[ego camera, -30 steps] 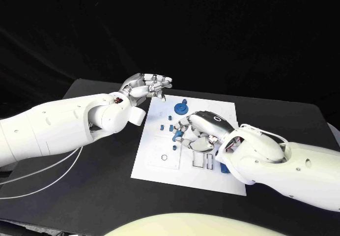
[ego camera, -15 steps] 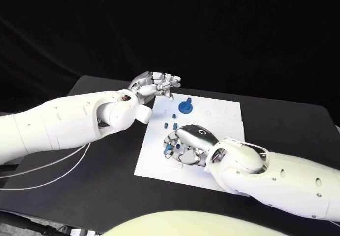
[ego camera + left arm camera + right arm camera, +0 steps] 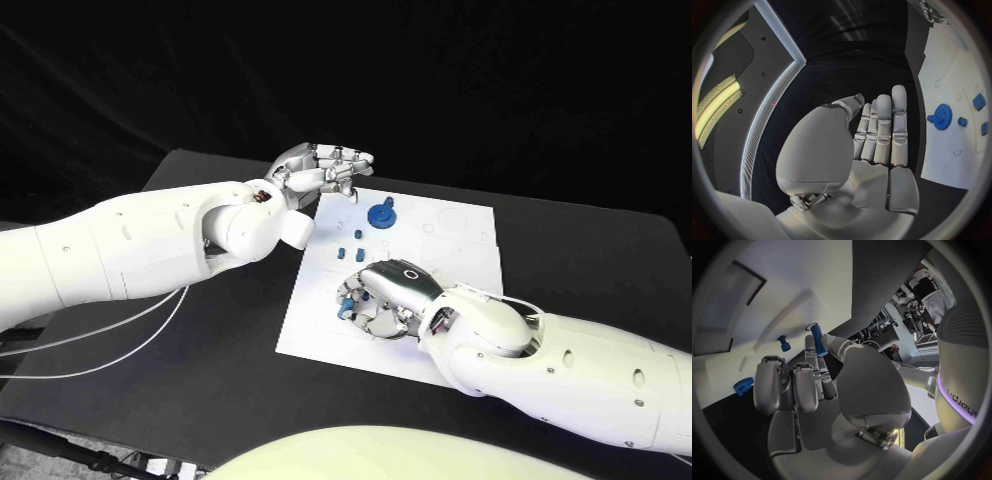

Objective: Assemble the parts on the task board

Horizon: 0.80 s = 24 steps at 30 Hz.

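Right hand (image 3: 387, 297) sits low over the task board (image 3: 454, 225), pinching a blue peg (image 3: 816, 338) between thumb and finger. Left hand (image 3: 325, 168) hovers off the board's far corner, fingers straight together, holding nothing; blue gear (image 3: 381, 216) just beside it
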### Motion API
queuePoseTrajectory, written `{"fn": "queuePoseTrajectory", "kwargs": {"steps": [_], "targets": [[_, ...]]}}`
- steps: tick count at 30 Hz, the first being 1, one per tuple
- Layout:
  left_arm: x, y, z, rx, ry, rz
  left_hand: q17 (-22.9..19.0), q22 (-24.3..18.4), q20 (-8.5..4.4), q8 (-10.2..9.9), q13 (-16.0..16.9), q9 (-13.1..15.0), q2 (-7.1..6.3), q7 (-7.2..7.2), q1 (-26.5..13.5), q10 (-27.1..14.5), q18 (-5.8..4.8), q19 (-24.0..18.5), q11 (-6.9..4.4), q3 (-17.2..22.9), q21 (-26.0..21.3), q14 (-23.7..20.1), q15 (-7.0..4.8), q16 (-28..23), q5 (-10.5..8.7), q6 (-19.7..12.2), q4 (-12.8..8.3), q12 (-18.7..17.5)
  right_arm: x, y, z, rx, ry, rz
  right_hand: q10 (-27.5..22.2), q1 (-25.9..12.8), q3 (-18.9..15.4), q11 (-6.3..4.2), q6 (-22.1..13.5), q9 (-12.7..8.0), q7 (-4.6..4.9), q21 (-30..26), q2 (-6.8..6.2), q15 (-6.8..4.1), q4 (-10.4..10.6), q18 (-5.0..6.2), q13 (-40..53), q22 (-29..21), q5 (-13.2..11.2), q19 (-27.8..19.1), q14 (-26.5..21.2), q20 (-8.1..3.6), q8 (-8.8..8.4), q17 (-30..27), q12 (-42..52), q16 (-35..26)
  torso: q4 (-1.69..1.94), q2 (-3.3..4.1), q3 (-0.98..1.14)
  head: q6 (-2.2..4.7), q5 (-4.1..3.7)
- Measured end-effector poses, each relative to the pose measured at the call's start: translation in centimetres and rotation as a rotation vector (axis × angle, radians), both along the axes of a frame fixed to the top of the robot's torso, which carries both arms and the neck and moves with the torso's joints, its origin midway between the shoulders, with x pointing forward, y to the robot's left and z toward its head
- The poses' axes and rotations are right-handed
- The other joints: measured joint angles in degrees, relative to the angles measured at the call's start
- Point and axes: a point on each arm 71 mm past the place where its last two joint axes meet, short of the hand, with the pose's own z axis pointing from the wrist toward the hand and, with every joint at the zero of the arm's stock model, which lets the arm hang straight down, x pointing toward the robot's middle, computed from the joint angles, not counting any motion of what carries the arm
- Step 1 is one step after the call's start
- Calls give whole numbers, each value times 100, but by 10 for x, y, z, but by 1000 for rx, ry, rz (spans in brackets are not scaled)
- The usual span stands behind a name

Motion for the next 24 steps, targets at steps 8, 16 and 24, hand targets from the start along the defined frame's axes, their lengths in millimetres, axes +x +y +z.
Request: {"fn": "queuePoseTrajectory", "kwargs": {"steps": [8,16,24], "targets": [[0,2,0,1,0,2,0,0,0,0,0,0,0,0,0,0,0,0,0,0,0,0,0,0,0,0,0,0,1,-2,-2,-24,-13,-6,0,0,0,0,-1,3,0,24,0,0,0,0,-1,6,-1,0,0,0,-9,0,0,0,1,-4,2,-10,-14],[0,2,0,1,0,2,0,-5,0,0,-1,1,0,0,0,0,0,0,0,0,0,0,0,0,0,0,0,0,1,-1,-3,-50,-23,-7,0,-1,-16,0,-11,3,-9,24,0,0,-15,0,8,6,-2,0,0,0,-19,-1,0,0,-2,-5,3,-14,-21],[0,2,0,1,0,2,0,-5,0,0,-1,1,0,0,0,0,0,0,0,0,0,0,0,0,0,0,0,0,1,7,-3,-65,-35,1,0,-1,-16,0,-12,2,-9,24,-1,0,-15,0,7,6,-2,0,0,0,-26,-1,22,-1,1,-3,3,-27,-34]]}}
